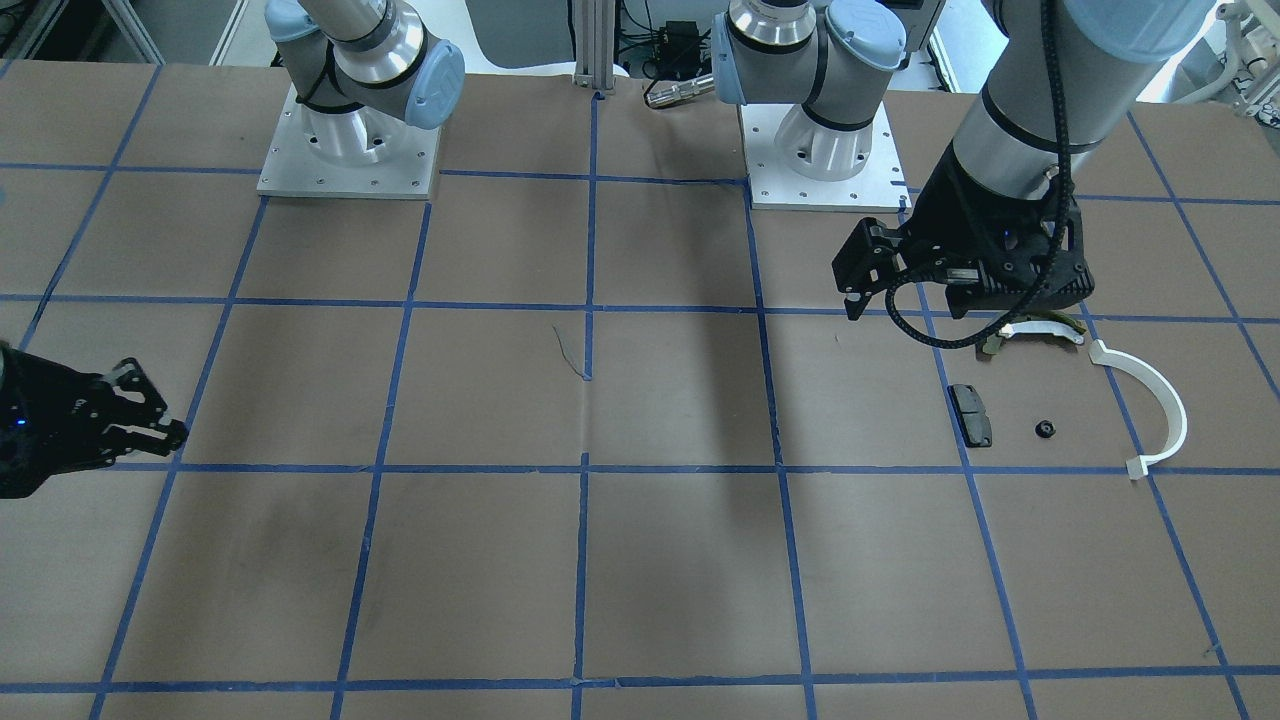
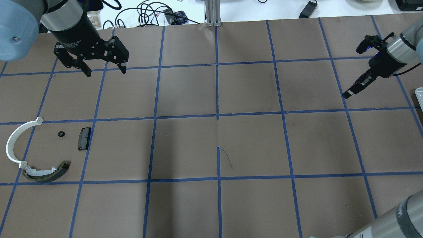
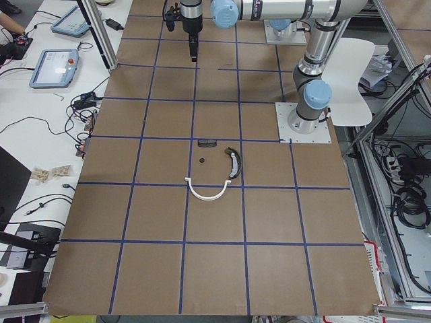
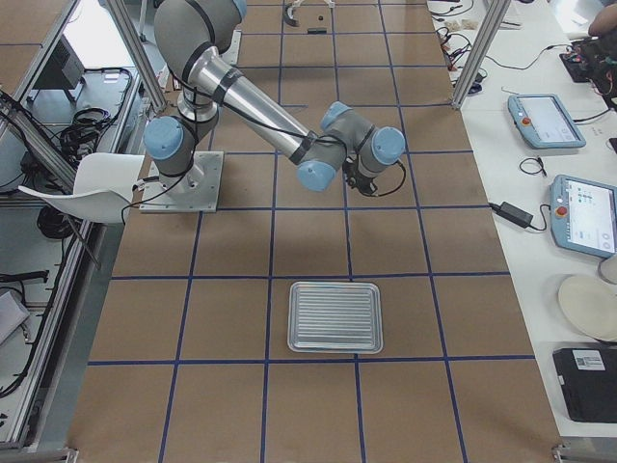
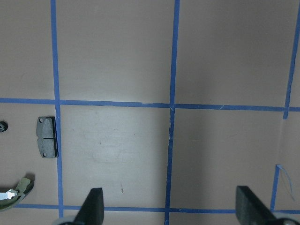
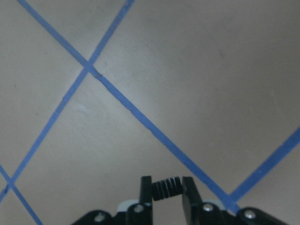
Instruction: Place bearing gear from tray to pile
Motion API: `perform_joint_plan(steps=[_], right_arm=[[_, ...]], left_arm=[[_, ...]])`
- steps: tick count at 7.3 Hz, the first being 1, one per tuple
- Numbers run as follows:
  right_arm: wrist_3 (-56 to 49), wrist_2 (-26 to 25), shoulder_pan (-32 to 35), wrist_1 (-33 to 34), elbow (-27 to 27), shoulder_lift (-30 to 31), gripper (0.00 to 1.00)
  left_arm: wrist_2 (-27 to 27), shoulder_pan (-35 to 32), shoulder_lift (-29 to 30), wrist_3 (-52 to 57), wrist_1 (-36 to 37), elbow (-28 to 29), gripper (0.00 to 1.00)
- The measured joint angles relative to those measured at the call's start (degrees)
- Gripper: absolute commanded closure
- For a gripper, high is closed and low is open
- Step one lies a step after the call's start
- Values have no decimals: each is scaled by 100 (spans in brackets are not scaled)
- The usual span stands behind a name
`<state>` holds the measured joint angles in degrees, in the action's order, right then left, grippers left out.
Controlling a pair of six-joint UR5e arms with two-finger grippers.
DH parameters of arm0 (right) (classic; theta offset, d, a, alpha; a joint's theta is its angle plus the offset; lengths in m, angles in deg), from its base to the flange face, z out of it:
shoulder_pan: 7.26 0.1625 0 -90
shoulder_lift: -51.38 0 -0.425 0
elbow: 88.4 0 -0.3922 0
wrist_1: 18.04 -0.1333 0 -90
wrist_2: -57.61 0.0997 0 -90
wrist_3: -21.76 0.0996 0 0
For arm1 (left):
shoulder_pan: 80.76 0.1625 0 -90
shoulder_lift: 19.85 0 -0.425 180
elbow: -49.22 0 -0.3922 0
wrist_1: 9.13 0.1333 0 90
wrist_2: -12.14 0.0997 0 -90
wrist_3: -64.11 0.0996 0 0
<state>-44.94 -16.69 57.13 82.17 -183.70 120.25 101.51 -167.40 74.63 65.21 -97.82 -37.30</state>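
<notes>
My right gripper is shut on a small black toothed bearing gear and holds it above the bare table; in the overhead view it is at the far right. The pile lies at the left: a white plastic arc, a dark olive curved shoe, a black flat pad and a small black round part. My left gripper is open and empty, raised beyond the pile. The pad also shows in the left wrist view.
The ribbed metal tray lies on the robot's right side of the table, with nothing showing in it; only its edge shows in the overhead view. Blue tape lines grid the brown table. The arm bases stand at the robot's edge.
</notes>
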Motion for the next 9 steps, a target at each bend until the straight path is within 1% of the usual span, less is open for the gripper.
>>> perform_joint_plan(steps=[1,2,5,6,7,9], right_arm=[[698,82,390,270,-251,146,100],[1412,150,807,750,-559,238,100],[3516,245,2014,2675,-1543,299,100],[4216,246,2405,3146,-1724,303,100],[4910,243,2846,3440,-1794,303,100],[6034,241,3634,3806,-1850,264,100]], left_arm=[[-9,-6,-4,-2,24,-3,0],[-16,-9,-7,-6,30,-4,0],[-25,-11,-15,-13,29,-12,0],[-23,-11,-16,-13,33,-13,0],[-11,-11,-23,-10,33,-13,0],[26,-10,-32,2,29,-13,0]])
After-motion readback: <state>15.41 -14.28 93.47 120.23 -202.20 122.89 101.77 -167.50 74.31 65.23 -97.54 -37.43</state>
